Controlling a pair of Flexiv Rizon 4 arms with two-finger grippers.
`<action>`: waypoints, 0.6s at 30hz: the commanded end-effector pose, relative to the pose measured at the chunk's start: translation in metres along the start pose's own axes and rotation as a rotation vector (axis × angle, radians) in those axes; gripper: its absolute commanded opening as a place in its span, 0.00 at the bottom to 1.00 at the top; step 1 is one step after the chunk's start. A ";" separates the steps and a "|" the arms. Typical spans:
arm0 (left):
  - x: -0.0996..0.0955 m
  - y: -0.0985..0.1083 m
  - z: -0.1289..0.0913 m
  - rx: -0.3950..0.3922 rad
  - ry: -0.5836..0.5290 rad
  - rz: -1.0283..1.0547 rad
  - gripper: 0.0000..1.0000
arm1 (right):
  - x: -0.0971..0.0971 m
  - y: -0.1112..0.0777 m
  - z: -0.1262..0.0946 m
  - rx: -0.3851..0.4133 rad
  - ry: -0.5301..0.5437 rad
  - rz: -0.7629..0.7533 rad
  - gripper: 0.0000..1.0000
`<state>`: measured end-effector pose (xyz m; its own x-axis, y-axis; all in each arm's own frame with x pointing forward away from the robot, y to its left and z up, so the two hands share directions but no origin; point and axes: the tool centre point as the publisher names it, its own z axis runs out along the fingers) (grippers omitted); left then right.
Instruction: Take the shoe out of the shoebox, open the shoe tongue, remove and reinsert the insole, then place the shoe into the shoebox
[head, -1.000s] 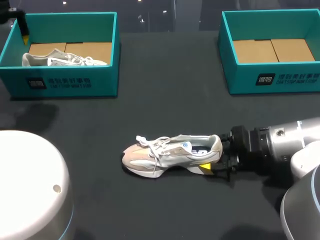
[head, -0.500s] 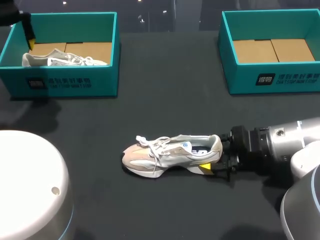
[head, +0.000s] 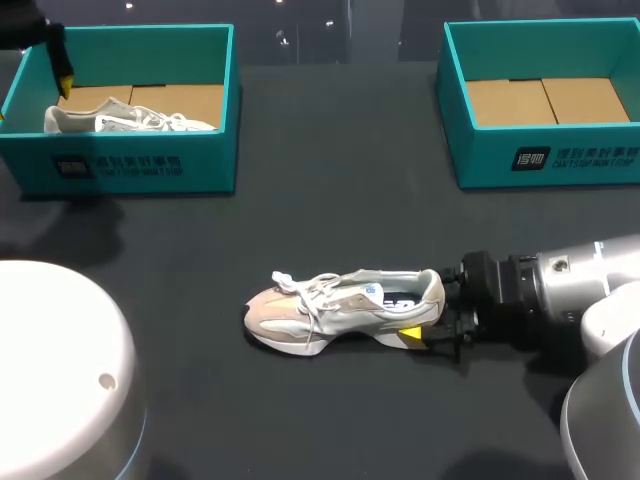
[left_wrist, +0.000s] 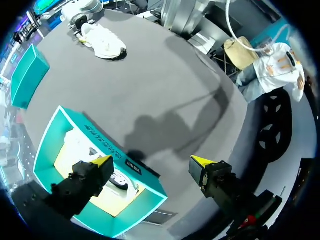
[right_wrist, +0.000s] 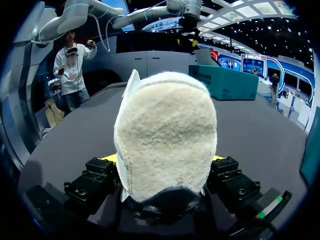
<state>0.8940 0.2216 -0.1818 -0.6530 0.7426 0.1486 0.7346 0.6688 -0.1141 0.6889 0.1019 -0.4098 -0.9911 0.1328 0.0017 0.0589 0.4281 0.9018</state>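
**Shoe on the table, heel in the right gripper**

The head view showed the shoe (head: 345, 310) at full length; it stood upright on its sole in the middle of the table (head: 330, 180), nearer the front edge; its long axis ran along that edge, toe to the robot's left, heel to its right. The right wrist view showed just the pale, fuzzy back of the heel (right_wrist: 165, 135), standing between the fingers. The left wrist view looked down into the left shoebox (left_wrist: 100, 145), where a second shoe (left_wrist: 75, 145) lay; the head view set that box (head: 130, 165) at the far left corner and the right shoebox (head: 545, 155) at the far right corner.

The right arm (head: 570, 290) lay low and level, coming in from the right edge; the right gripper (head: 432, 318) was closed on the heel, one finger on each side. The left gripper (left_wrist: 151, 162) hung above the left shoebox's front wall, fingers spread wide and holding nothing; one finger (left_wrist: 102, 165) was over the box's inside, the other outside its wall; in the head view only one yellow tip (head: 63, 72) of it showed.
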 end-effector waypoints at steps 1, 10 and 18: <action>0.011 -0.043 0.018 -0.077 -0.041 -0.143 1.00 | -0.001 -0.003 0.002 0.006 0.001 0.000 0.00; 0.001 -0.102 0.035 0.095 -0.006 -0.481 1.00 | -0.001 -0.003 0.002 0.006 0.001 0.000 0.00; -0.016 -0.164 0.045 0.155 0.022 -0.504 1.00 | -0.001 -0.003 0.002 0.006 0.001 0.000 0.00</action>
<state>0.7767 0.1149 -0.2064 -0.9132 0.3306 0.2384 0.2933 0.9391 -0.1791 0.6890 0.1018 -0.4099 -0.9911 0.1328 0.0017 0.0589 0.4283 0.9017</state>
